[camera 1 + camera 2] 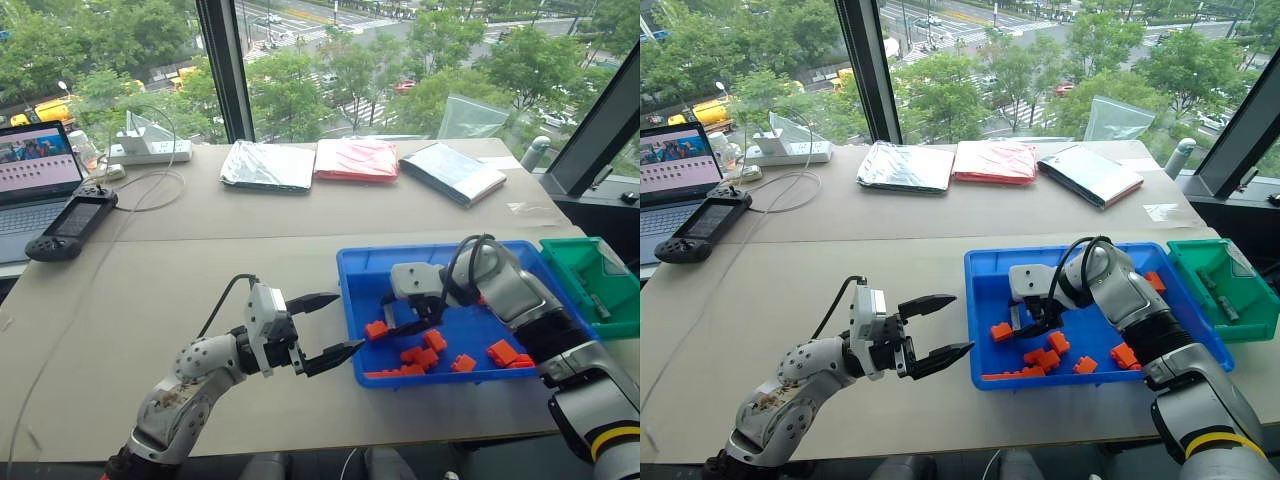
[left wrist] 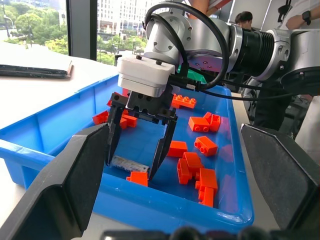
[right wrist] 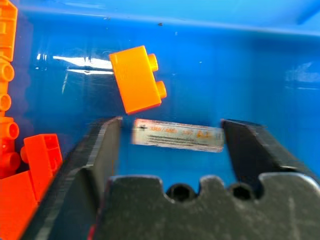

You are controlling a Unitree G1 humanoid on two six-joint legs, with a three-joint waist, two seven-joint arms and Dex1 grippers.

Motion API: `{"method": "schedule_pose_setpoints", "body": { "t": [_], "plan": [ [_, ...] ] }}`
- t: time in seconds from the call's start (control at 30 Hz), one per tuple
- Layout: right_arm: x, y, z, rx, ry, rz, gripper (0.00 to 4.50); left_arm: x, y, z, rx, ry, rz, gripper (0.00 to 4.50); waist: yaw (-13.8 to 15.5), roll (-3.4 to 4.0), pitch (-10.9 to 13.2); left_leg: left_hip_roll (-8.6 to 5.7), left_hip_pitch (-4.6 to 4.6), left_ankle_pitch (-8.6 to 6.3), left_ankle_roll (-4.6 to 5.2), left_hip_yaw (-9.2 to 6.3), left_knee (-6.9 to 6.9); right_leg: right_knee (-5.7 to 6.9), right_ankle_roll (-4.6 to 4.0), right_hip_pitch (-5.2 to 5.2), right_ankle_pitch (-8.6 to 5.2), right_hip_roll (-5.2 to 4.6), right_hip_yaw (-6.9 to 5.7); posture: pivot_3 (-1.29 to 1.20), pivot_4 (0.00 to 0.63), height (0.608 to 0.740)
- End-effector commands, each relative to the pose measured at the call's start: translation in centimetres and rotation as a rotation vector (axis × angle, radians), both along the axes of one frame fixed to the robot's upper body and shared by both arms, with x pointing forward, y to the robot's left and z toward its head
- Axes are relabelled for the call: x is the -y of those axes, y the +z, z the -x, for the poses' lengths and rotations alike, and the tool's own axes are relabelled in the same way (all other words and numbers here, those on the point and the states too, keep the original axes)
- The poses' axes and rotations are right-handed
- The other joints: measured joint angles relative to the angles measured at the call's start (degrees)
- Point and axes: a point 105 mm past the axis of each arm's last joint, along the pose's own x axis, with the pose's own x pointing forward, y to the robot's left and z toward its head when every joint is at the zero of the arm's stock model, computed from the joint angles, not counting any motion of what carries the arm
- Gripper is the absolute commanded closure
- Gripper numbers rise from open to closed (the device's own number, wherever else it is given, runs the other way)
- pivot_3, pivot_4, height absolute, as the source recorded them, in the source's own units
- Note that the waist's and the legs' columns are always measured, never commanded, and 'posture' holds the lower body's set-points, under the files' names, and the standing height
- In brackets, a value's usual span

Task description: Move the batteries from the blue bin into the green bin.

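While closing: my right gripper (image 2: pixel 135 162) brackets a battery (image 3: pixel 178 135) on the blue bin's (image 1: pixel 352 335) floor, fingers spread at each end, not yet clamped.
Neighbour: an orange brick (image 3: pixel 138 79) sits just beside the battery.
Advice: squeeze evenly on both ends so it cannot skid, and keep that brick out.
Left gripper (image 1: pixel 326 327): spread, empty, just outside the blue bin.
Destination: green bin (image 1: pixel 576 282), beside the blue bin.

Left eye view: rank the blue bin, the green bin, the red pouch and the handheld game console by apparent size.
1. blue bin
2. green bin, partly cut off at the frame's edge
3. red pouch and handheld game console look alike; the pouch lies farther away, so I won't rank them.
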Motion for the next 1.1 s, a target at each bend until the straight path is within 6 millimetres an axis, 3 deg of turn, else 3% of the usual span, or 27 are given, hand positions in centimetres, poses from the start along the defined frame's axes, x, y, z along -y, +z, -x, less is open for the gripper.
{"method": "schedule_pose_setpoints", "body": {
  "t": [0.03,0.13,0.33,0.4,0.43,0.5,0.53,0.6,0.7,0.77,0.87,1.07,1.1],
  "plan": [
    [0.6,0.3,0.1,0.020,-0.021,0.002,2.04,0.2,1.0,0.4,0.044,-0.015,0.020,0.00,-0.01,0.00,0.00,0.00,0.01,0.00,0.00,0.00,0.00,0.00,0.00,0.00,0.00,0.00,0.00,0.00,0.150,0.740],
    [1.0,1.0,-0.2,0.055,-0.057,-0.015,2.04,0.2,0.9,0.4,0.044,-0.017,0.020,0.00,0.02,0.00,0.00,0.00,0.01,0.00,0.00,0.00,0.00,0.00,0.00,0.00,0.00,-0.01,0.00,0.00,0.150,0.740],
    [5.1,7.9,-0.6,0.292,-0.365,-0.168,2.04,-0.1,0.9,0.3,0.048,-0.021,0.015,0.00,0.47,0.03,0.02,-0.04,-0.10,0.00,0.00,-0.01,0.01,0.00,0.01,-0.10,0.00,-0.11,0.00,0.00,0.150,0.740],
    [8.1,10.6,-1.8,0.427,-0.610,-0.254,2.04,-0.1,1.0,0.3,0.049,-0.024,0.015,0.00,0.45,0.03,0.02,-0.02,-0.11,0.00,0.00,0.00,0.00,-0.01,0.01,-0.11,0.00,-0.10,0.00,0.00,0.150,0.740],
    [10.6,12.0,-2.6,0.519,-0.772,-0.287,2.04,-0.2,0.9,0.3,0.049,-0.025,0.015,0.00,0.37,0.03,0.02,-0.01,-0.11,0.00,0.00,-0.01,0.00,0.00,0.01,-0.11,0.00,-0.08,0.00,0.00,0.150,0.740],
    [14.1,13.6,-2.9,0.636,-0.986,-0.317,2.04,-0.2,0.9,0.2,0.049,-0.027,0.014,0.00,0.37,0.03,0.02,-0.01,-0.10,0.00,0.00,-0.01,0.01,0.01,0.00,-0.09,0.00,-0.05,0.00,0.00,0.150,0.740],
    [17.4,15.0,-2.9,0.730,-1.201,-0.376,2.04,-0.2,0.9,0.2,0.049,-0.030,0.014,0.00,0.36,0.03,0.02,-0.02,-0.10,0.00,-0.01,0.00,0.00,0.01,0.00,-0.09,0.00,-0.06,0.00,0.00,0.150,0.740],
    [22.2,16.0,-1.8,0.823,-1.531,-0.460,2.04,-0.1,0.9,0.2,0.047,-0.036,0.014,0.00,0.38,0.03,0.02,-0.03,-0.11,0.00,-0.01,0.03,0.02,0.01,0.00,-0.08,0.00,-0.06,0.00,0.00,0.150,0.740],
    [26.7,14.5,0.6,0.864,-1.823,-0.431,2.04,0.0,0.9,0.2,0.045,-0.045,0.013,0.00,0.63,0.03,0.01,-0.09,-0.15,0.01,-0.02,0.06,-0.01,-0.01,0.00,-0.10,0.00,-0.09,0.02,0.00,0.150,0.740],
    [28.1,13.6,1.6,0.879,-1.910,-0.410,2.04,0.0,0.9,0.2,0.046,-0.048,0.014,0.00,0.75,0.04,0.01,-0.13,-0.18,0.00,-0.01,0.06,-0.06,-0.06,0.00,-0.10,0.00,-0.08,0.00,0.00,0.150,0.740],
    [28.0,12.6,1.5,0.831,-1.953,-0.489,2.04,0.2,1.0,0.2,0.044,-0.055,0.015,0.00,0.02,0.09,-0.01,-0.12,-0.20,0.00,0.00,0.14,-0.07,-0.09,0.01,-0.12,0.00,-0.09,0.07,0.00,0.150,0.740],
    [27.5,11.4,1.3,0.797,-1.960,-0.481,2.04,0.4,1.1,0.1,0.045,-0.066,0.018,0.00,-0.76,0.13,-0.01,-0.05,0.00,0.00,0.01,0.21,-0.06,0.03,0.01,0.00,0.00,0.04,0.19,0.00,0.150,0.740],
    [27.6,11.4,1.3,0.795,-1.963,-0.483,1.54,0.5,1.1,0.1,0.046,-0.067,0.018,0.00,-0.73,0.13,-0.01,-0.05,0.00,0.00,0.01,0.21,-0.06,0.03,0.02,0.01,0.00,0.04,0.19,0.00,0.150,0.740]
  ]
}}
